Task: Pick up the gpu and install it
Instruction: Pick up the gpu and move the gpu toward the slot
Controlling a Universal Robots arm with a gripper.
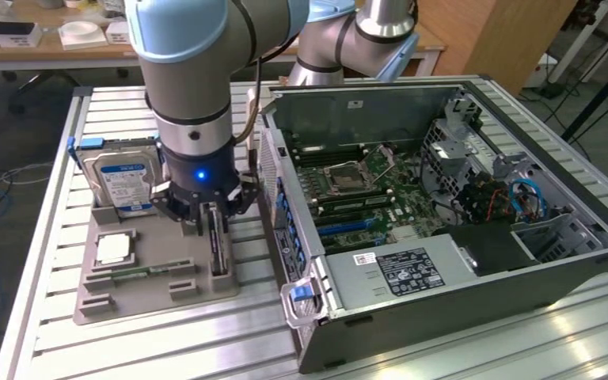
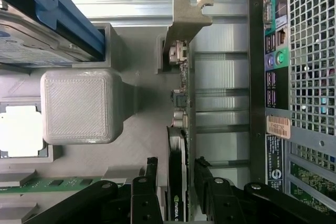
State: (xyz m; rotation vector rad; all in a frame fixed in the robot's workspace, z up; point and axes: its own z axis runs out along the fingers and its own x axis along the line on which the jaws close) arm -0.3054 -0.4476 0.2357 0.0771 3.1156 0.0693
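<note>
1. Arm (image 1: pixel 193 79) points straight down over the grey tray (image 1: pixel 124 301) on the slatted tabletop (image 1: pixel 45 237). The wrist is vertical and its blue light is on.
2. Gripper (image 1: pixel 215 228) is released. In the wrist view the fingers (image 2: pixel 206 187) sit one on each side of the gpu, each with a thin gap to it, so nothing is clamped.
3. gpu (image 1: pixel 218 257) is a thin black card with green board edges, standing on its long edge in a tray slot on the side nearest the PC case (image 1: pixel 442 317). Its silver bracket (image 2: pixel 186 17) is at the end away from the fingers.
4. From the exterior view's left to right: upright hard drive (image 1: pixel 119 180), square silver chip (image 1: pixel 114 249), green RAM stick (image 1: pixel 140 273), gpu, then the opened PC case.
</note>
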